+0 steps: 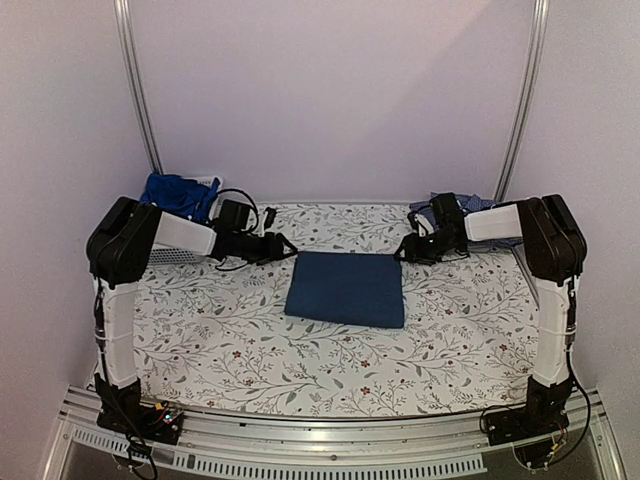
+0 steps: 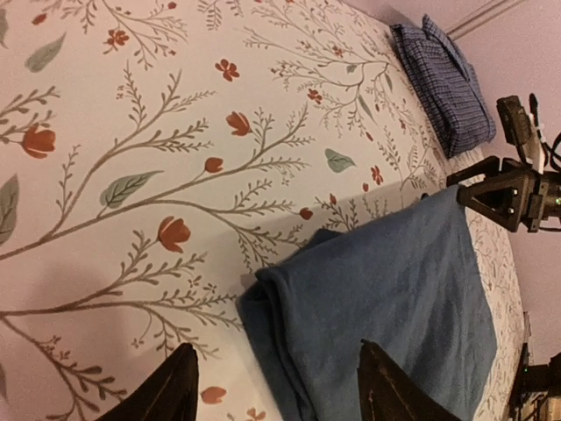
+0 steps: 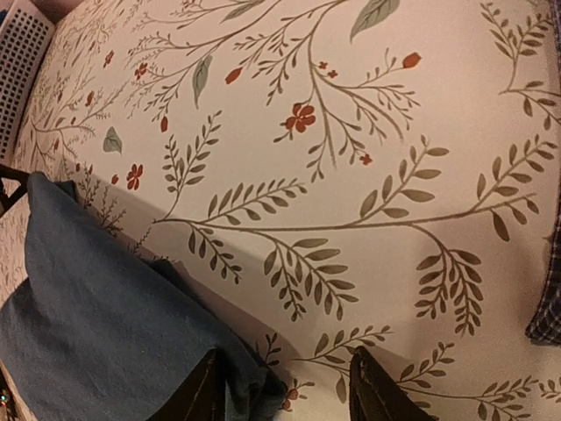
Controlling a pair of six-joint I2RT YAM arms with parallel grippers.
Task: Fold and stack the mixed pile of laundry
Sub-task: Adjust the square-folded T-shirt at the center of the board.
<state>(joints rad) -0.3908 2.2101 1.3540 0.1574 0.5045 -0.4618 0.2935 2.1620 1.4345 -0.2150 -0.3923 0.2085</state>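
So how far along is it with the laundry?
Done: a blue garment lies folded mid-table; a checked shirt looks folded far right. In hand: nothing; left gripper and right gripper open at its far corners. Left: the bright blue piece bunched in the basket, and stacking.

Your table (image 1: 330,436) wears a floral cloth (image 1: 250,345); pale lilac walls (image 1: 330,90) surround it; metal uprights (image 1: 139,90) stand at its far corners

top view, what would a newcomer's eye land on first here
A neatly folded blue garment lies mid-table on the floral cloth, with the left gripper and right gripper open at its far corners. A royal-blue garment sits far left, a checked shirt far right.
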